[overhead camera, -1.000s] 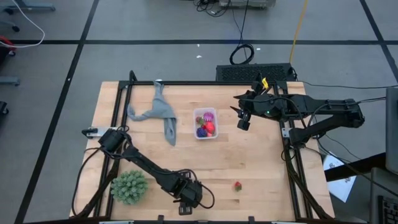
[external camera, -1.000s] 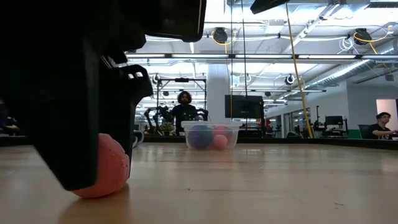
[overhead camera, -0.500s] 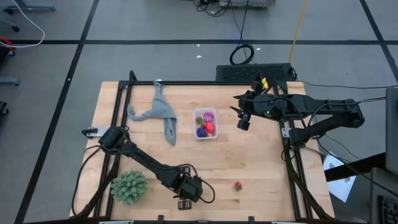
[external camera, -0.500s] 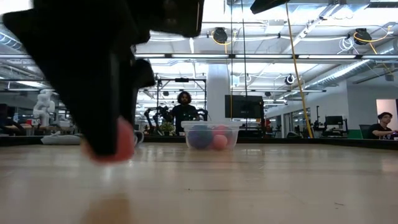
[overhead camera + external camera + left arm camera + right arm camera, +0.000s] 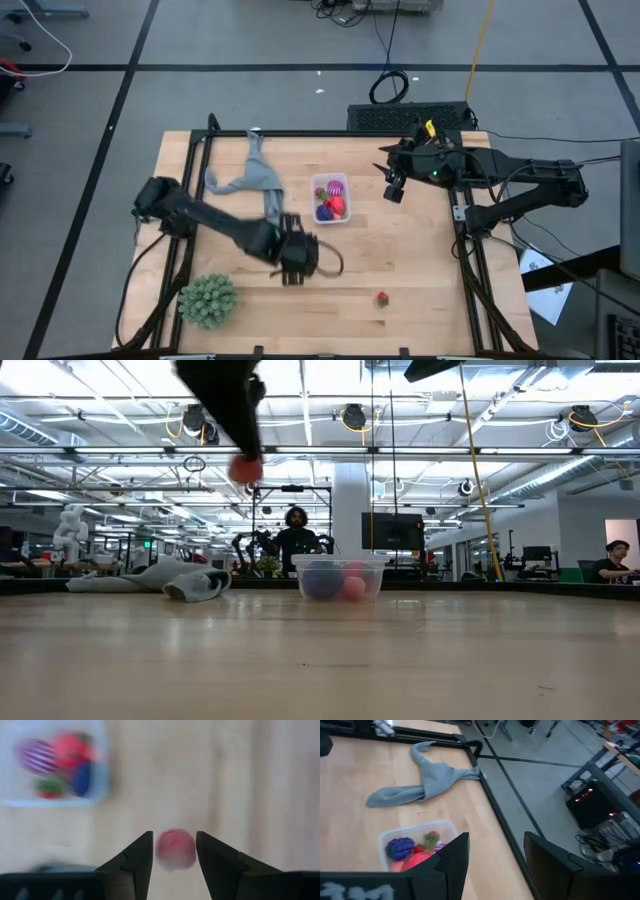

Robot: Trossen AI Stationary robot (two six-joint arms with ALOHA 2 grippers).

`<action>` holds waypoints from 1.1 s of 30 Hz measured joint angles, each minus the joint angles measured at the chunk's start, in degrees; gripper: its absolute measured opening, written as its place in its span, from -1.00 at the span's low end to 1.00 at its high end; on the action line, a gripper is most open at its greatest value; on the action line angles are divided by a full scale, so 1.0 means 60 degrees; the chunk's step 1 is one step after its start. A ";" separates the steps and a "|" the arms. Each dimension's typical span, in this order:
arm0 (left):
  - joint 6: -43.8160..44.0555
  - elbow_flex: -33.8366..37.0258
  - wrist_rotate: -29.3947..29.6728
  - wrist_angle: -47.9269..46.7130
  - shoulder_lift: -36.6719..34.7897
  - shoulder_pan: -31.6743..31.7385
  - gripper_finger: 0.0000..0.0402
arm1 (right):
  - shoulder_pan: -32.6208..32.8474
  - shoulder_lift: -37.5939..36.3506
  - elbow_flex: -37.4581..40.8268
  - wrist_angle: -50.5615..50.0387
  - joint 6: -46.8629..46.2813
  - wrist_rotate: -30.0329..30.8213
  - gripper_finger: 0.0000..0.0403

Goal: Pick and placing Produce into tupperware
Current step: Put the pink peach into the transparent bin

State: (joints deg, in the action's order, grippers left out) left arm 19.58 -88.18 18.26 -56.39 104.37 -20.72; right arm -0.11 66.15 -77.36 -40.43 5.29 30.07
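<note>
My left gripper (image 5: 297, 262) hangs above the table's middle, near-left of the tupperware, shut on a red-pink toy fruit (image 5: 175, 849); in the low view the fruit (image 5: 244, 468) is high above the tabletop. The clear tupperware (image 5: 330, 198) stands on its base and holds a magenta spiky fruit, a red one and a dark blue-purple one (image 5: 400, 847). One tiny red berry (image 5: 382, 298) lies on the table toward the near edge. My right gripper (image 5: 393, 190) hovers open to the right of the tupperware (image 5: 415, 837), touching nothing. My left gripper pinches the red-pink fruit's two opposite sides (image 5: 161, 849) between its two fingers (image 5: 137, 857). The fingers come from above, pointing down. The fruit is lifted clear of the table and shows below the fingertips in the low view (image 5: 244, 470).
A grey cloth (image 5: 255, 180) lies left of the tupperware toward the far edge. A large green spiky ball (image 5: 208, 299) sits near the table's near-left corner. Black rails (image 5: 190, 180) border the table's left and right sides. People sit in the room behind (image 5: 297, 535).
My left gripper has risen from the tabletop by the near edge and travelled toward the far edge, nearing the tupperware. The red-pink fruit, resting on the table a second ago, is now lifted clear in its fingers.
</note>
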 joint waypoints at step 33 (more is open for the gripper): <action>-0.0381 -0.0015 -0.1581 -0.1164 -0.0847 0.2888 -0.22 | -0.0978 -0.0387 0.0000 -0.0166 0.0490 -0.0016 -0.10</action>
State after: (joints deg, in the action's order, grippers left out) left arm 17.29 -88.27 8.78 -63.37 99.29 -3.39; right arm -5.98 63.83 -77.36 -41.43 8.23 29.98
